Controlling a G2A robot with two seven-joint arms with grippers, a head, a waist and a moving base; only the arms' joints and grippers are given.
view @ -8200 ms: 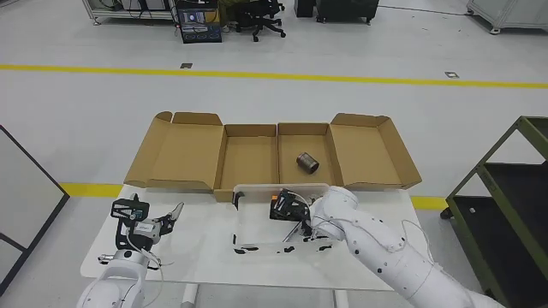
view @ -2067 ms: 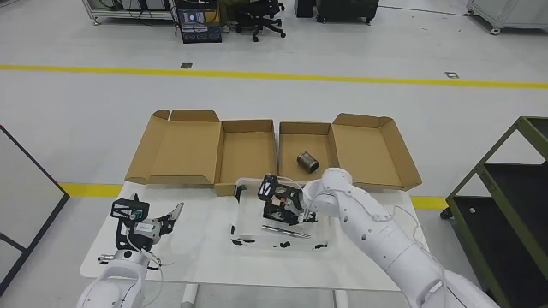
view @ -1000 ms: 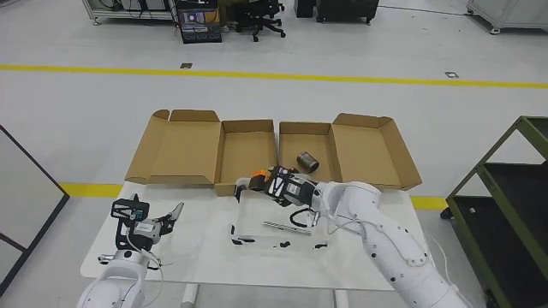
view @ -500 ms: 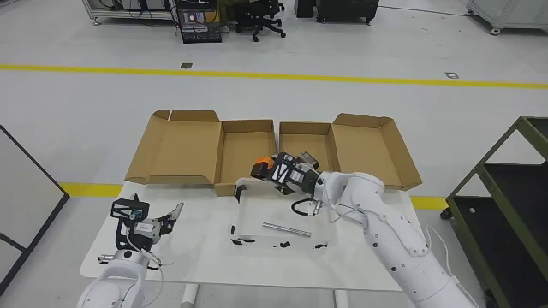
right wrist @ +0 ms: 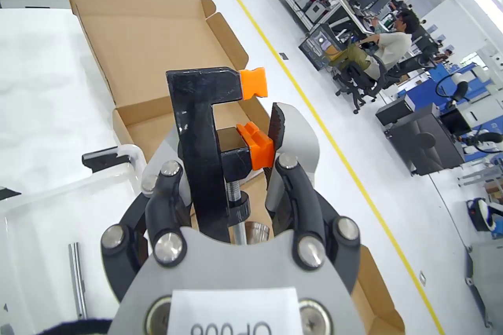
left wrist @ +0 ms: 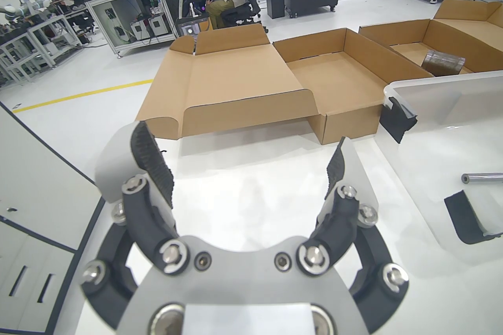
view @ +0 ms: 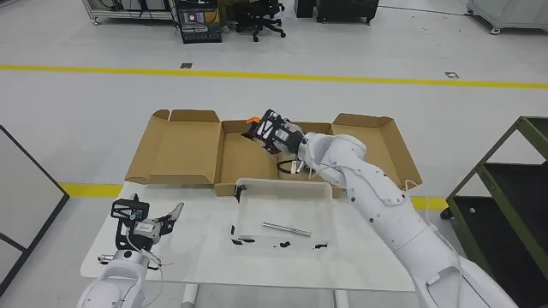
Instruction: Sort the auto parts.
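white table point(view: 205, 261) on a bright factory floor. at far left, the left tool point(left wrist: 241, 146) rests just above the table, jaws spread wide, holding nothing. behind it sit two open cardboard boxes. over the left box point(view: 248, 164) hangs the right tool point(right wrist: 230, 132), closed around one black clamp point(view: 261, 127) with orange pads. nearer the robot, one clear bin point(view: 325, 188) holds one metal rod point(view: 287, 229). the right box point(left wrist: 393, 36) holds one dark cylinder point(left wrist: 444, 62). risk: the clamp is gripped by its narrow frame, so it may twist loose. if dropped from this height, it could bounce off the box wall.
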